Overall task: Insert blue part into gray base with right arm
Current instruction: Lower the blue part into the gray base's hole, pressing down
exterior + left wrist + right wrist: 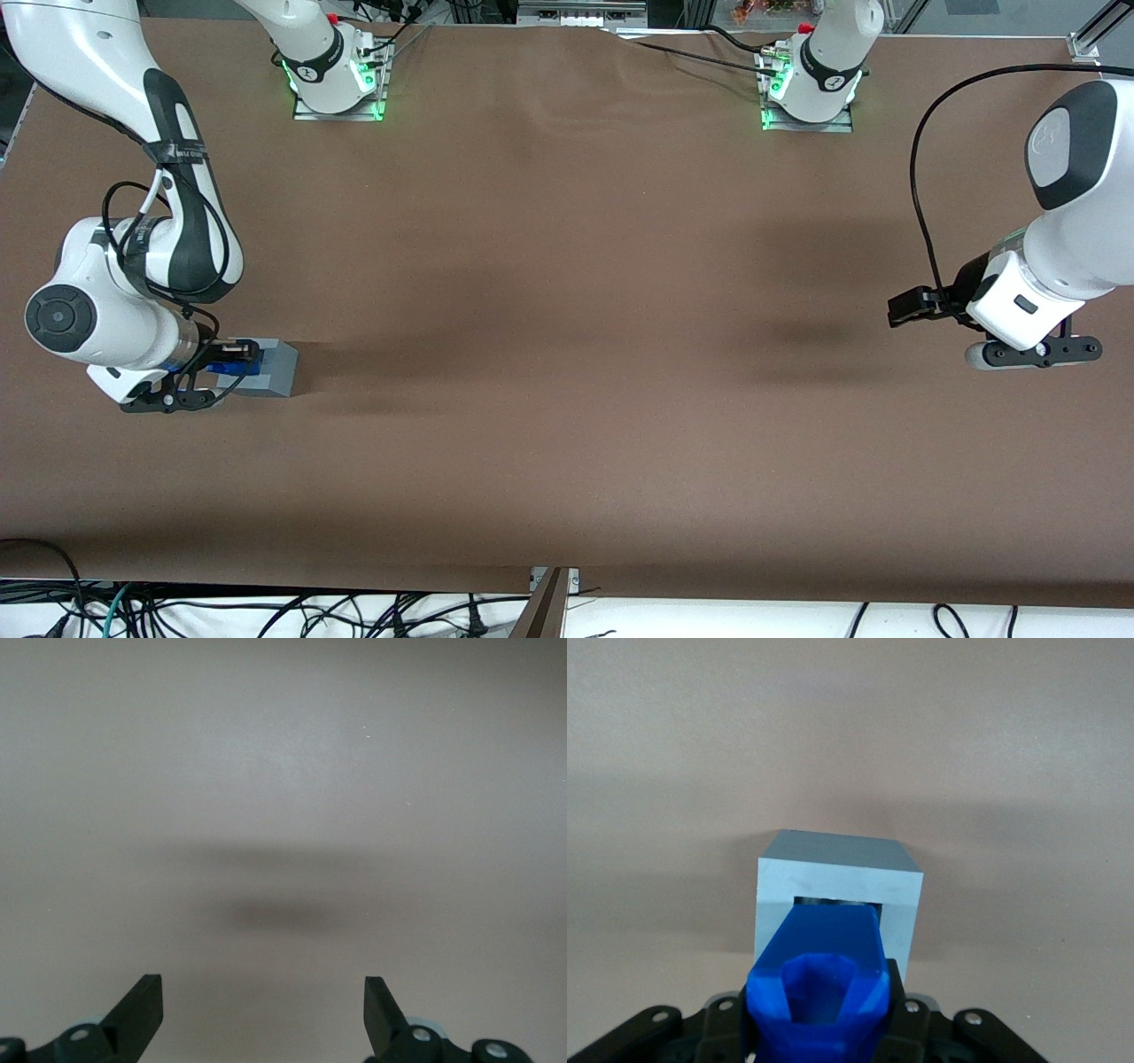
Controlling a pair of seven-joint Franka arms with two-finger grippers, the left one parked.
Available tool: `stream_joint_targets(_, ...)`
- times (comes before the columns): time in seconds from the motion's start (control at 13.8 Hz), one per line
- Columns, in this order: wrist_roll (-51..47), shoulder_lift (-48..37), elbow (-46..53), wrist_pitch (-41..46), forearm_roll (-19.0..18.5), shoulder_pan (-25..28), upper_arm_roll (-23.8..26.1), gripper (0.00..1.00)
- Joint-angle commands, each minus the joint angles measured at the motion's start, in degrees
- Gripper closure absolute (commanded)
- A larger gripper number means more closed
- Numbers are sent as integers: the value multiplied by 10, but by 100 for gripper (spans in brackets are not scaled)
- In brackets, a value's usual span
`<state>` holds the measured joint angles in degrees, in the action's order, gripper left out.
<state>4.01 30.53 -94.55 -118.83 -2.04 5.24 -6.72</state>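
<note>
Directly ahead of the claw (819, 1028) sits the gray base (837, 881) on the brown bench (567, 399), its square recess facing the claw. Closed on the blue part (824, 979), the claw holds it with its long axis pointing straight into that recess, the leading end at the opening or just entering. Judging by the alignment, a straight push along this axis should seat it; any tilt could jam it on the rim.
</note>
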Motion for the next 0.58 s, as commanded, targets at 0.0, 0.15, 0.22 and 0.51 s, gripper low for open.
stream_joint_targets(0.0,-6,0,-4,-14,8,-8,8,79)
stream_joint_targets(0.15,-5,1,-4,-17,8,-8,8,79)
stream_joint_targets(0.22,-5,1,-4,-17,8,-8,8,79)
stream_joint_targets(0.51,-5,5,-5,-17,8,-9,7,79)
